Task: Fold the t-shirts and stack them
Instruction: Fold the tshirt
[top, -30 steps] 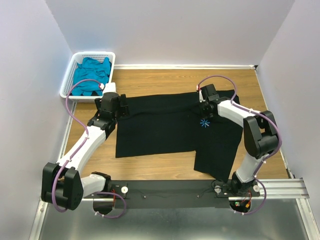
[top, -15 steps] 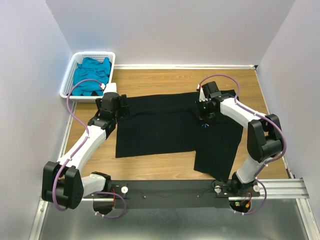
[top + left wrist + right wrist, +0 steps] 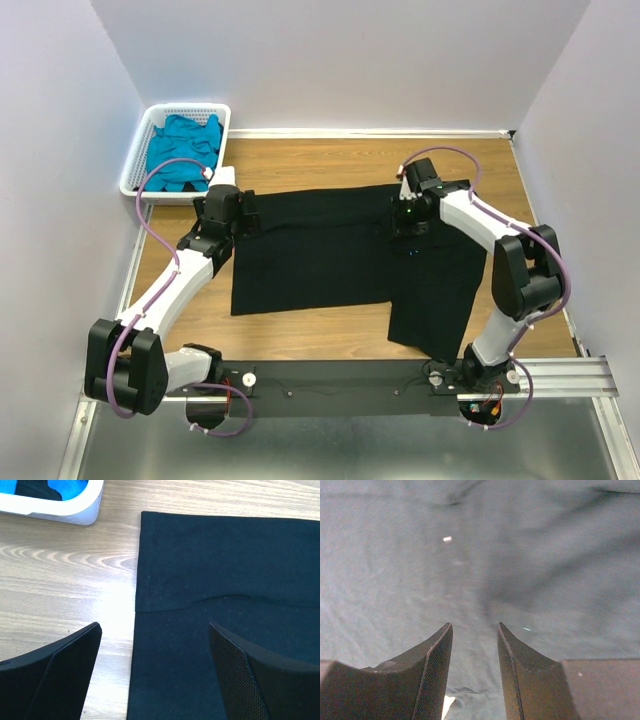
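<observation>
A black t-shirt [image 3: 330, 260] lies spread flat on the wooden table, with a flap hanging toward the near edge on its right. A teal-blue t-shirt [image 3: 183, 150] lies crumpled in the white basket. My left gripper [image 3: 243, 212] hovers open over the black shirt's left edge; in the left wrist view its gripper [image 3: 155, 626] straddles that edge of the cloth [image 3: 225, 560]. My right gripper [image 3: 409, 222] is low over the shirt's right middle. In the right wrist view the gripper [image 3: 474, 626] stands open, with only flat, slightly wrinkled cloth [image 3: 545, 555] between its fingers.
The white slotted basket [image 3: 224, 125] stands at the back left corner; its corner [image 3: 60, 510] shows in the left wrist view. Bare wood table [image 3: 330, 160] runs behind the shirt. Walls close in the back and both sides.
The right gripper has opened and let go of the black cloth, shifting slightly toward the back. The light-blue starburst print is now almost hidden. The left arm has not moved.
</observation>
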Robot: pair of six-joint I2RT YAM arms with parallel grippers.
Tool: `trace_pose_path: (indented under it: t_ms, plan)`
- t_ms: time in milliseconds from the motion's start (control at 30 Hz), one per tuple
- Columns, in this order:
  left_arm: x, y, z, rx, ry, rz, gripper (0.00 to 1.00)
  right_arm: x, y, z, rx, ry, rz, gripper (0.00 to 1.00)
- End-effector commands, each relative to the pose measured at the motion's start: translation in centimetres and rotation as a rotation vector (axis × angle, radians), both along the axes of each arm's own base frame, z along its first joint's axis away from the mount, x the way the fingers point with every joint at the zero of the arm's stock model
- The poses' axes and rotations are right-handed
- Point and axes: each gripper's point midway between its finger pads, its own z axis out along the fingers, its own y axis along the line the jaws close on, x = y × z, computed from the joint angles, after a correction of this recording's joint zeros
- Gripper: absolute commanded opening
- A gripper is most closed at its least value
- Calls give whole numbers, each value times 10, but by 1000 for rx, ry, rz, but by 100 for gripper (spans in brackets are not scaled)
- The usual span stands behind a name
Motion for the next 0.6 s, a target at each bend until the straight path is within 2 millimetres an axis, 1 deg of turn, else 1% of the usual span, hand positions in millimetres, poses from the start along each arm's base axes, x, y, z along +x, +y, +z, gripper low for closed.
trace_pose_path:
  t_ms: [0,33,67,133,167,233,267,333,433,567]
  plan:
    - [7,-2,14,-13,-40,-13,94,20,-59,29,-102,-101,-225,49]
    - [7,-2,16,-15,-46,-13,94,21,-72,29,-114,-104,-268,49]
    - [7,-2,16,-15,-48,-13,94,21,-95,28,-108,-96,-350,49]
    - [6,-2,18,-17,-53,-13,94,19,-116,27,-100,-90,-431,49]
    - [5,-2,18,-16,-55,-14,94,17,-134,25,-91,-89,-499,49]
    - [5,-1,20,-18,-61,-14,94,16,-148,23,-80,-91,-557,48]
    - [5,-1,20,-20,-62,-13,94,18,-160,22,-69,-99,-605,48]
    - [5,-1,20,-19,-61,-13,94,14,-168,13,-53,-81,-642,48]
    - [5,-1,21,-21,-65,-10,94,14,-177,0,-17,-70,-669,47]
    - [5,-1,20,-21,-62,-11,94,18,-176,-11,33,-66,-674,45]
